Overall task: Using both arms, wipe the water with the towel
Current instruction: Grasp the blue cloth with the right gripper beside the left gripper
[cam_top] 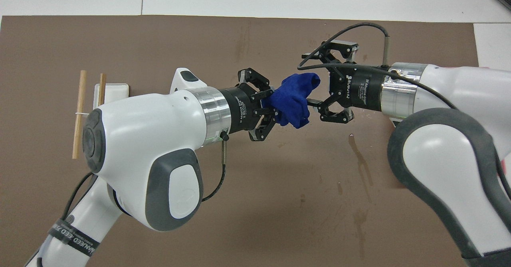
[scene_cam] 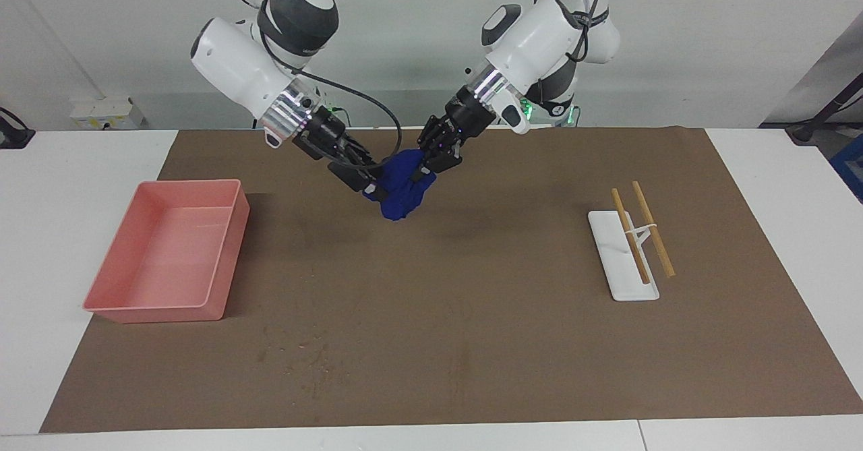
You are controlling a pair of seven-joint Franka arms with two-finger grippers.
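Note:
The dark blue towel is a lumpy wad held above the brown mat near its middle. It also shows in the overhead view. My left gripper is shut on the towel's end toward the left arm, as the overhead view also shows. My right gripper meets the towel from the other end. Its fingers are spread wide in the overhead view, with the towel's tip between them. Faint wet streaks mark the mat nearer to the robots, below the right gripper.
A pink tray stands at the right arm's end of the mat. A white rack with two wooden sticks lies at the left arm's end, also in the overhead view. Dried stains mark the mat farther from the robots.

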